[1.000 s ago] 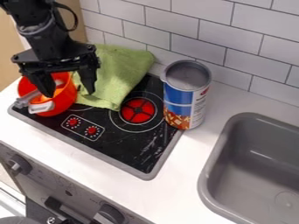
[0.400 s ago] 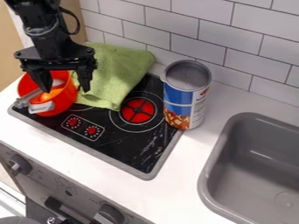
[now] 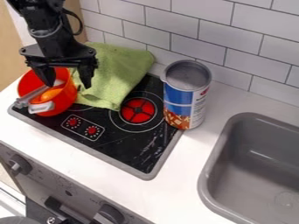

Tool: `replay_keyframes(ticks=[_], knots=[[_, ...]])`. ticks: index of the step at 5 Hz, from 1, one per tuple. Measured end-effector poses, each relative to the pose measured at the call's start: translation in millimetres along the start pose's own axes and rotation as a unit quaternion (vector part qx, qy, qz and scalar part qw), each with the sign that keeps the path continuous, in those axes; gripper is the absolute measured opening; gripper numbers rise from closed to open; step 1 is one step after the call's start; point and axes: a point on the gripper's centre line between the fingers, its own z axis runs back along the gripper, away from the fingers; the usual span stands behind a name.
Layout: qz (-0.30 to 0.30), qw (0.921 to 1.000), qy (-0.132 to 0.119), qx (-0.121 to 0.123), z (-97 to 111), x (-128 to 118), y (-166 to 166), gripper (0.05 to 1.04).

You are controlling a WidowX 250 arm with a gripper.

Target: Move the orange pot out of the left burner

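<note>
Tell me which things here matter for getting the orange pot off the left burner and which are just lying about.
For the job:
- pot, at the stove's left end
- stove
- pincer, open above the pot

Just lying about:
- towel, behind the stove and partly on it
- can, by the right burner
- sink

Black robot arm, looping black cable, grey joint band, two-fingered black tool

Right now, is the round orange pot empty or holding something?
Holding something: inside the round orange pot lies a smooth orange object.
</note>
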Motion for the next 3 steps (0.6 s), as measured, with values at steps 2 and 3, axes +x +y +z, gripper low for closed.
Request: replay_keyframes(ticks=[2,3], knots=[[-0.013,0.9998,-0.008,-0.012,-15,6,-8,0.997],[-0.012,0.9994,-0.005,-0.030,-20,5,-9,0.997]])
